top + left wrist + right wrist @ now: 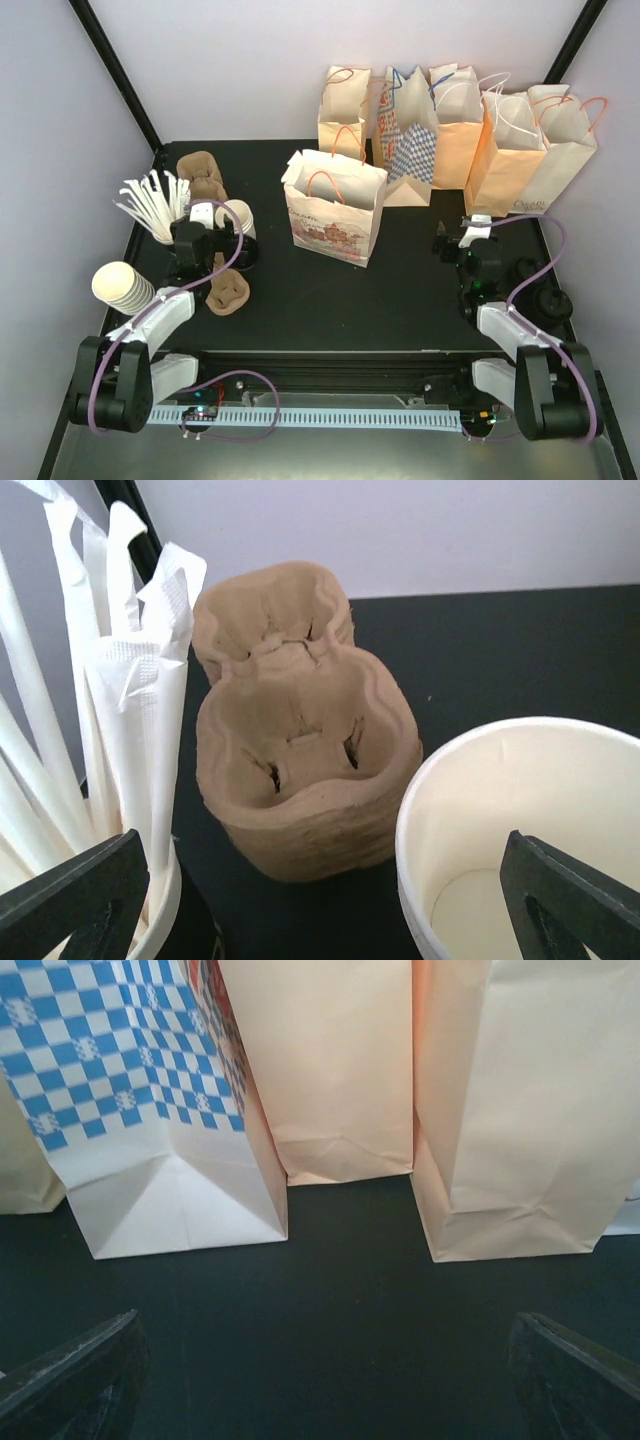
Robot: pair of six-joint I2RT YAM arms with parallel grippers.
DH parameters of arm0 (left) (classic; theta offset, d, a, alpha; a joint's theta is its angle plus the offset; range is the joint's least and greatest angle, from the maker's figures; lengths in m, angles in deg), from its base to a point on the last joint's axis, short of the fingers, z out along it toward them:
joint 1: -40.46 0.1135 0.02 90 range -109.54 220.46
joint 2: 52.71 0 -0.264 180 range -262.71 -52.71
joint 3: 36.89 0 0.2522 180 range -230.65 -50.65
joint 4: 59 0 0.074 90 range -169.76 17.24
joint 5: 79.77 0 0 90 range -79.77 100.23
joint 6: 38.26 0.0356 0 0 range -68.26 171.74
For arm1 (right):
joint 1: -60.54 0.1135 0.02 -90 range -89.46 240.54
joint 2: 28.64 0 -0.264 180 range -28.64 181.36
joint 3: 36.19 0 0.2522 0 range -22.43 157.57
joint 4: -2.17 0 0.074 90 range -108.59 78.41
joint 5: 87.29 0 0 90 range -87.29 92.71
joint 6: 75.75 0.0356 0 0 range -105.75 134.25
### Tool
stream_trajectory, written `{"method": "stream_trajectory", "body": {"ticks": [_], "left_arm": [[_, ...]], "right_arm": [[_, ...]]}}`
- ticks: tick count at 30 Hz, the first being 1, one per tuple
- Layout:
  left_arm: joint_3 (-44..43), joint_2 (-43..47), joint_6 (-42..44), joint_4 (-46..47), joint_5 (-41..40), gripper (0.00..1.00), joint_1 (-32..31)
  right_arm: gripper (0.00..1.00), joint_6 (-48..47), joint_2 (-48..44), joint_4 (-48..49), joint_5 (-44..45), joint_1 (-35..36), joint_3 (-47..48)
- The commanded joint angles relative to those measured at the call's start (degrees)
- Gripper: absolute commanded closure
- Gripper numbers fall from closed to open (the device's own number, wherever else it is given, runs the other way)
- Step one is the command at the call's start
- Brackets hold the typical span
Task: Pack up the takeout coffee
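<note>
The takeout coffee does not show in any view, so neither its place nor which way its long axis runs can be told; the left arm covers part of the crowded left corner. The left fingers (80, 895) stand wide apart, holding nothing. One is beside the cup of paper-wrapped straws (130, 680) and the other is at the rim of an upright, open cream paper cup (520, 810). Straight ahead of them stands a stack of brown pulp cup carriers (300, 750), its pockets facing up. From above, a single carrier (228, 293) lies just beside the left arm, and a stack of cream cups (122, 287) sits near the counter's left edge. The right fingers (575, 1380) are also spread wide and empty, well above the bare black counter (330, 1320). They face the feet of a blue-checked bag (110, 1060), a plain peach bag (330, 1060) and a second peach bag (520, 1100). These bags stand upright, side by side along the far edge. A printed paper bag (335, 205) stands apart, forward of that row, its mouth open upward. The widest open stretch of counter runs across the middle, from that bag toward the near edge between the two arms. The right arm works close to the right edge.
</note>
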Motion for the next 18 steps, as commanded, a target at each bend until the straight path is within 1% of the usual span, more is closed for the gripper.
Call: {"method": "stream_trajectory", "body": {"ticks": [1, 5, 9, 11, 18], "left_arm": [[3.0, -2.7, 3.7, 13.8, 3.0, 0.01, 0.6], [3.5, -6.2, 5.0, 18.9, 2.3, 0.01, 0.6], [3.3, -9.4, 5.9, 21.1, 3.1, 0.01, 1.0], [2.2, -9.7, 5.7, 19.4, 3.9, 0.01, 1.1], [2.3, -9.8, 5.5, 19.6, 5.5, 0.01, 1.5]], "right_arm": [[0.00, -2.3, 5.0, 16.7, 0.6, -0.7, -1.8], [0.00, -5.5, 8.1, 21.0, -1.8, -1.6, -2.0], [0.00, -7.1, 10.8, 24.0, -4.9, -2.7, -1.6], [0.00, -7.0, 12.0, 25.0, -4.9, -2.7, -1.6], [0.00, -8.2, 15.2, 30.5, -6.9, -2.7, -3.2]]}}
